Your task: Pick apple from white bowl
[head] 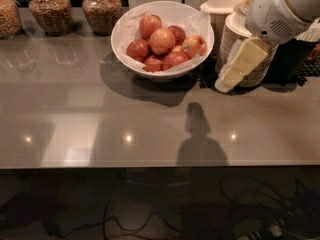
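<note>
The white bowl [122, 30], lined with crumpled white paper, stands at the back middle of the grey counter. It holds several apples. The apple [162, 40], the largest and palest, peach-orange, lies on top in the middle of the pile. Darker red apples [137, 49] lie around it, and an orange-yellow apple with a sticker [192, 45] sits at its right. My gripper [224, 82] hangs down-left from the white arm [280, 9] at the upper right. Its cream tip is just right of the bowl's rim, in front of the stacked bowls and apart from the apples.
Stacks of tan disposable bowls [221, 3] stand right of the white bowl, partly behind my gripper. Glass jars of grains [49, 11] [102, 6] line the back left. A black mat [302, 69] lies at the far right. The counter's front edge [150, 165] runs across.
</note>
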{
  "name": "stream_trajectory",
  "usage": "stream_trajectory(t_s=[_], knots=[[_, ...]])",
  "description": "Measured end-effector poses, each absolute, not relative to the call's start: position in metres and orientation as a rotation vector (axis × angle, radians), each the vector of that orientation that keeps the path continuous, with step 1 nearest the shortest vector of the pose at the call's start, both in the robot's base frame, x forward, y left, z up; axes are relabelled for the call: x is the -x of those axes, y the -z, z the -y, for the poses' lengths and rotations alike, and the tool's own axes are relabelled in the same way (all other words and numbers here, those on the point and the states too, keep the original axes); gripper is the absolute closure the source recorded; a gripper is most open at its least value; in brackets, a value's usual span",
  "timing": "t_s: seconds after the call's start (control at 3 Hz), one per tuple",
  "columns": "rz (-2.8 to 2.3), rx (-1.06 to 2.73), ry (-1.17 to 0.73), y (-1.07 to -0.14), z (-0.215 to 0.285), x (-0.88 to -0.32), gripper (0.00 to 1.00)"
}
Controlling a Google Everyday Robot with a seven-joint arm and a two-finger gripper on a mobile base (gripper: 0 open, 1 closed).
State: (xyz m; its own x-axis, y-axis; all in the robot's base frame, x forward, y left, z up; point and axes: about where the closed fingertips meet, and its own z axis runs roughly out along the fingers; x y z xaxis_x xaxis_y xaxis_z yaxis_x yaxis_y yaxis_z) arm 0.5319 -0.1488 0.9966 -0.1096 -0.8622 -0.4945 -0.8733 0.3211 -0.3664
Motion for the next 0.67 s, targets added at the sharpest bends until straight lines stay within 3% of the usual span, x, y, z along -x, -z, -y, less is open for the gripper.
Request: stream_trajectory(t_s=[0.67], knots=[[-1.792, 1.443, -0.016, -1.017, 0.079, -0.601, 0.0]])
